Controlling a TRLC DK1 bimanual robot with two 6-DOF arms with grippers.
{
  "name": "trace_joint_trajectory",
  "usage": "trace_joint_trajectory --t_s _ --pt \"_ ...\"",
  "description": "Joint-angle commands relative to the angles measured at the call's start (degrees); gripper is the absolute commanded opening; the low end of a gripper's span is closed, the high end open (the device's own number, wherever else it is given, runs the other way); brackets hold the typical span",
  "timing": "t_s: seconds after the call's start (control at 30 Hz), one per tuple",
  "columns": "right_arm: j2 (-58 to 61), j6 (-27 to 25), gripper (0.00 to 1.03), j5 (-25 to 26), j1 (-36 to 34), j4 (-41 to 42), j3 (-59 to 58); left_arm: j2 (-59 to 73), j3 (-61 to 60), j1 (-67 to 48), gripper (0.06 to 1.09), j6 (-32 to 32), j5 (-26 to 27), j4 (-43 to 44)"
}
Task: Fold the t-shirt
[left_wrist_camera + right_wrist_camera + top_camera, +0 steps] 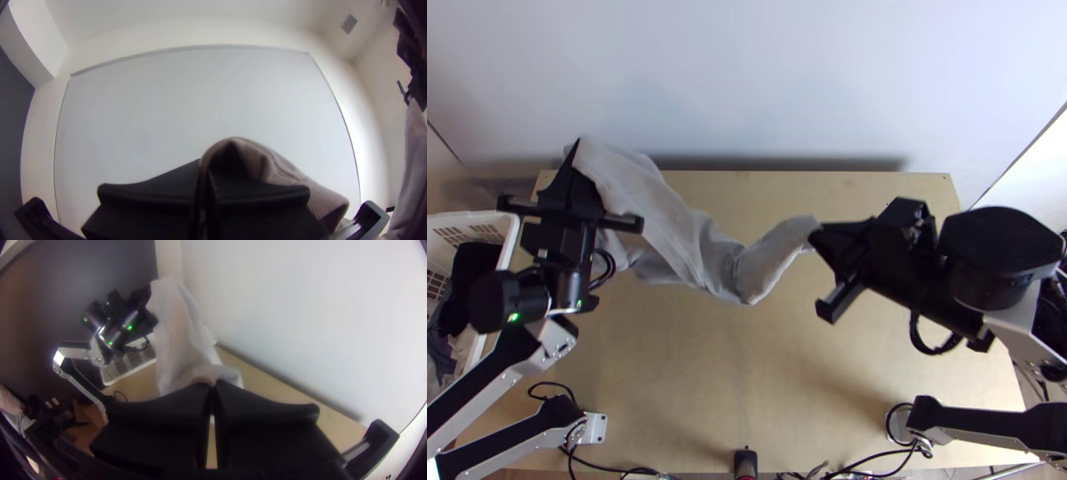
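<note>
At the left side of the bench [747,384] there is a white basket [508,248] with dark cloth inside. Over the right part of the bench, the right gripper [814,238] has its fingers closed on one end of the t-shirt [691,240]. From these fingertips the t-shirt goes, long and bunched, above the bench to the left gripper [576,146]. This one, over the bench's far left corner, has its fingers pressed together, with the other end of the cloth between them.
</note>
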Motion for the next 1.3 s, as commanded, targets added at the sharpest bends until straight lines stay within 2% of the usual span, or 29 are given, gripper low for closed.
trace_joint_trajectory --t_s 0.0,0.13,0.23,0.53,0.67,0.8,0.93,1.17,1.2,1.23,1.27 --pt "-2.6 3.4 0.03 -6.7 1.9 -5.6 -4.0 7.5 2.6 4.4 0.09 -4.7 1.9 0.5" --pt "-3.0 5.0 0.03 -13.1 3.2 -9.4 -4.5 14.5 4.2 5.6 0.09 -7.9 3.1 1.7" --pt "-3.1 6.8 0.03 -15.6 3.5 -9.8 -4.6 20.7 5.7 5.5 0.09 -11.0 3.3 2.4" --pt "-3.0 9.3 0.03 -17.6 3.4 -8.3 -4.6 39.1 7.4 -2.3 0.09 -16.1 6.7 5.8" --pt "-2.5 11.7 0.03 -19.3 2.5 -6.0 -3.0 44.0 7.1 -6.8 0.09 -18.0 10.5 5.9" --pt "1.7 14.9 0.03 -21.1 1.5 -5.1 4.7 49.4 8.2 -9.0 0.09 -18.1 15.5 6.7" --pt "6.7 16.8 0.03 -22.4 1.1 -5.1 13.8 53.2 13.6 -8.3 0.09 -17.6 16.0 8.0" --pt "12.0 21.3 0.03 -22.4 2.4 -2.8 20.2 54.0 20.6 -3.6 0.09 -21.0 16.1 7.8" --pt "12.6 21.3 0.03 -22.4 2.4 -2.1 20.3 54.2 20.9 -3.6 0.12 -21.2 16.0 7.9" --pt "12.8 21.3 0.03 -22.4 2.4 -1.6 20.3 54.7 21.4 -3.8 0.36 -21.2 16.0 7.9" --pt "13.2 21.3 0.03 -22.3 2.3 -1.1 20.3 55.2 21.6 -4.0 0.75 -21.0 16.0 7.8"
